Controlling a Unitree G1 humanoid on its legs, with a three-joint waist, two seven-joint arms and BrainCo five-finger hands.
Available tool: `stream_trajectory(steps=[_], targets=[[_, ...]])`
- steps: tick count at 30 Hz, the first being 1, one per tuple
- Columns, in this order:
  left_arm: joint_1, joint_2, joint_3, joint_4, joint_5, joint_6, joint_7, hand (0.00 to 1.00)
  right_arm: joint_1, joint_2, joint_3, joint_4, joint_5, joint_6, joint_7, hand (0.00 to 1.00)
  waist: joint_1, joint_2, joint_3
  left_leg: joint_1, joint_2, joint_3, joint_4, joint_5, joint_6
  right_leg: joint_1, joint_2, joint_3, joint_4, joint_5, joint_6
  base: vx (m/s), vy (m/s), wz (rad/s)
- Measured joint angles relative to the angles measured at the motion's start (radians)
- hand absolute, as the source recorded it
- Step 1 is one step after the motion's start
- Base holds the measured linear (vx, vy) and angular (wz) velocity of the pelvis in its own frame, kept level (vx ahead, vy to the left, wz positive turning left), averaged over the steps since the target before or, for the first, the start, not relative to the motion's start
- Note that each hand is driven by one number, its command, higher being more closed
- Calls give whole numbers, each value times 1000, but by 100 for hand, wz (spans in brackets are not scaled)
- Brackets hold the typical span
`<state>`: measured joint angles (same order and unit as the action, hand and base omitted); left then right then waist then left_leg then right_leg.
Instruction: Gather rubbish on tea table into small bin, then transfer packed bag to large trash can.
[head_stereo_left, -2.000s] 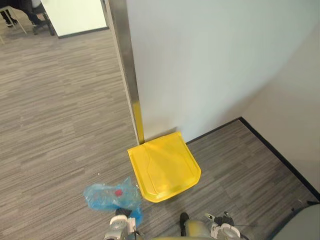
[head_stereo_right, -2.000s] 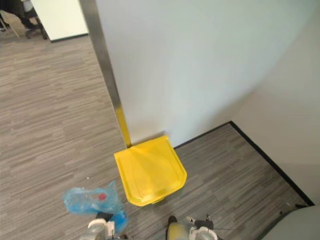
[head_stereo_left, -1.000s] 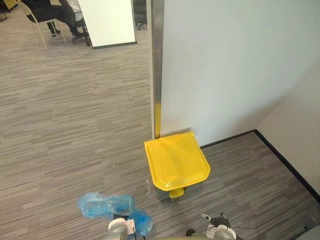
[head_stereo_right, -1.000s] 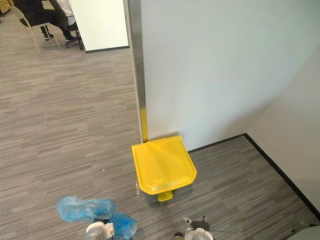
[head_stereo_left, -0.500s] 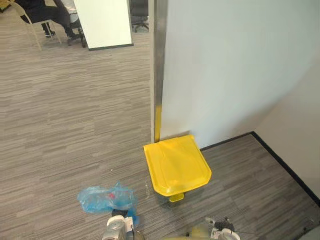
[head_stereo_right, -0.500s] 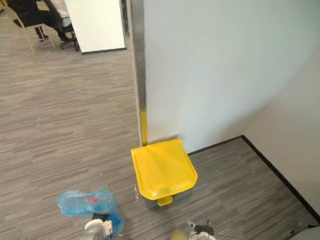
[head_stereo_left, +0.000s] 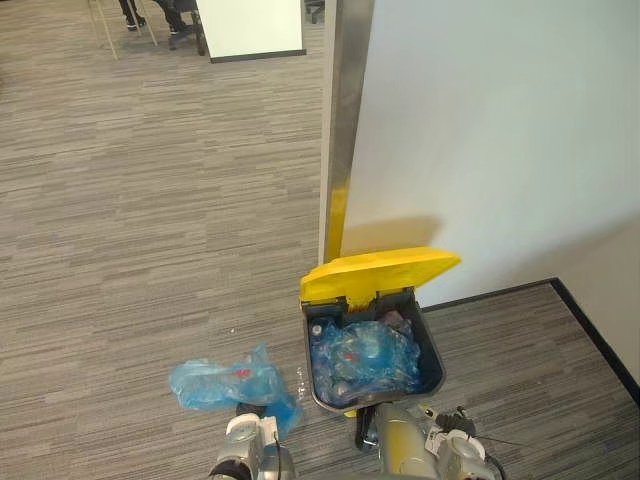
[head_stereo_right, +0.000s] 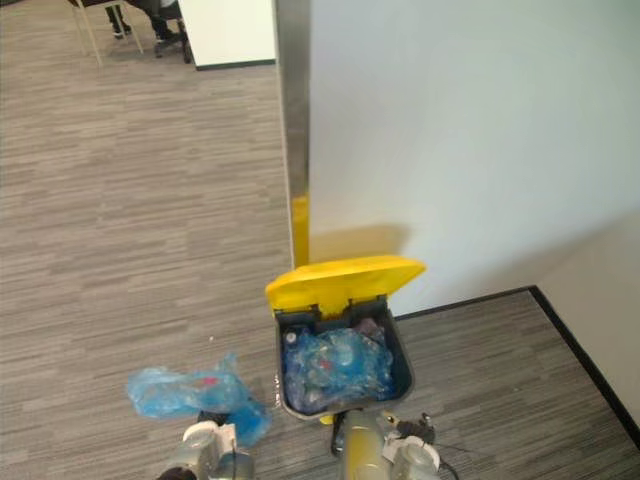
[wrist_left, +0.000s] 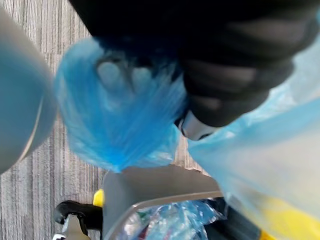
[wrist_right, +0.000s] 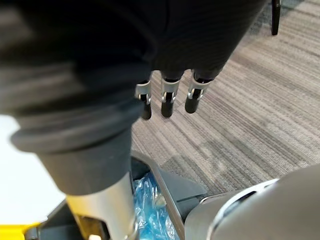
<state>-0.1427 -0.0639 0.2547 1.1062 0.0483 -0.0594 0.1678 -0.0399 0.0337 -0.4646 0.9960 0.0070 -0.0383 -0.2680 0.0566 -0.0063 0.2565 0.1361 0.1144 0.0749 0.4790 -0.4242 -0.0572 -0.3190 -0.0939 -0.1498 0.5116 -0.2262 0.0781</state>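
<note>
We see the bag, blue and part filled, bunched at its neck in the left hand, whose fingers curl into the plastic. It sits low, just left of the can, over the floor. The can stands against the wall with its yellow lid tipped up, and we make out blue bags inside. The right hand holds nothing: its fingers hang straight and relaxed above the floor, near the can's rim.

One trash can, one bag beside it
</note>
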Motion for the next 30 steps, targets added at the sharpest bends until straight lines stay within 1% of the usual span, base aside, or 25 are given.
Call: stream_trajectory(steps=[2,4,5,6,7,10,12,13,14,15,16,17,19,21,22,23,25,28,30], targets=[[-7,0,0,-3,0,-1,-1,100,0,-2,21,0,0,0,-4,0,-1,-4,-2,-33,4,0,25,0,-1,-4,-2,-10,-27,12,-4,-122,-36,9],[-14,2,0,-9,1,-2,0,100,-1,-1,41,-1,2,-1,-6,0,0,-13,-10,-88,9,-2,35,-11,-12,-38,0,-11,-53,48,-5,-190,-32,18],[-18,5,-14,-12,-1,-2,0,100,-8,-2,57,-16,3,-2,-6,0,-3,-10,-11,-149,19,-15,75,-49,-5,-81,1,-12,-52,61,-7,-183,-29,25],[-21,6,-19,-13,-1,-2,0,100,-10,-3,63,-23,2,0,-6,0,-2,-10,-11,-172,19,-23,90,-61,-11,-99,1,-13,-45,64,-9,-228,-39,24],[-23,13,-38,-13,-3,-1,1,100,-21,-8,92,-43,1,-1,-7,0,4,-10,-11,-252,23,-43,155,-83,-7,-148,5,-11,-39,83,-10,-155,-34,11],[-27,23,-55,-16,-12,-1,4,100,-34,-13,137,-69,4,-1,-12,0,4,-4,-8,-349,25,-69,205,-86,-8,-203,17,-9,-59,116,-18,-134,-42,16],[-31,25,-62,-18,-14,-2,5,100,-52,-6,172,-101,18,-3,-19,0,6,4,-3,-388,28,-78,214,-86,-8,-229,23,-7,-71,129,-22,-79,-72,6],[-33,22,-80,-39,-16,-3,7,100,-72,3,216,-144,36,-4,-21,0,6,16,1,-422,35,-89,227,-86,-8,-251,32,-10,-81,142,-24,-50,-78,2],[-39,18,-90,-64,-34,-5,10,100,-95,6,256,-184,38,-10,-27,0,11,19,4,-449,38,-91,229,-86,-8,-276,38,-10,-83,149,-27,-39,-84,0],[-42,15,-90,-75,-37,-5,12,100,-108,7,273,-203,39,-11,-27,0,13,23,7,-456,39,-93,230,-85,-8,-283,40,-10,-83,151,-27,-22,-103,-3],[-49,10,-97,-102,-53,-12,30,100,-146,6,307,-255,44,-20,-29,0,16,38,16,-474,46,-101,236,-85,-9,-295,48,-19,-85,154,-25,-19,-117,2],[-52,8,-104,-130,-57,-20,44,100,-182,6,332,-297,45,-32,-33,0,17,45,18,-489,51,-101,241,-84,-11,-309,54,-26,-81,154,-25,-14,-96,2],[-60,8,-128,-170,-77,-23,48,100,-241,5,366,-347,45,-42,-45,0,19,51,23,-507,57,-114,242,-79,-14,-322,59,-39,-80,155,-25,-3,-101,9],[-62,9,-150,-220,-93,-25,54,100,-299,-8,391,-384,44,-48,-57,0,27,51,25,-523,63,-116,243,-76,-18,-340,60,-45,-76,155,-26,-19,-109,5],[-61,11,-172,-265,-103,-32,69,100,-349,-25,410,-411,44,-51,-62,0,32,50,29,-537,64,-116,246,-75,-18,-354,61,-46,-70,157,-29,-26,-64,-2],[-61,11,-174,-269,-104,-34,70,100,-354,-28,412,-413,44,-51,-63,0,32,50,29,-538,64,-116,247,-75,-18,-355,61,-46,-69,158,-29,-35,-70,-1],[-58,12,-206,-348,-132,-62,87,100,-460,-59,435,-435,49,-46,-81,0,41,52,51,-550,69,-127,259,-76,-18,-361,64,-54,-61,159,-31,-48,-60,6],[-56,12,-247,-398,-138,-67,90,100,-542,-86,440,-435,55,-45,-94,0,51,50,68,-553,68,-140,259,-76,-18,-360,66,-58,-64,163,-37,-48,-49,6],[-41,13,-275,-430,-142,-71,91,100,-604,-89,445,-436,75,-44,-103,0,53,50,76,-554,70,-146,258,-76,-18,-360,72,-59,-68,166,-42,-36,-51,-2]])
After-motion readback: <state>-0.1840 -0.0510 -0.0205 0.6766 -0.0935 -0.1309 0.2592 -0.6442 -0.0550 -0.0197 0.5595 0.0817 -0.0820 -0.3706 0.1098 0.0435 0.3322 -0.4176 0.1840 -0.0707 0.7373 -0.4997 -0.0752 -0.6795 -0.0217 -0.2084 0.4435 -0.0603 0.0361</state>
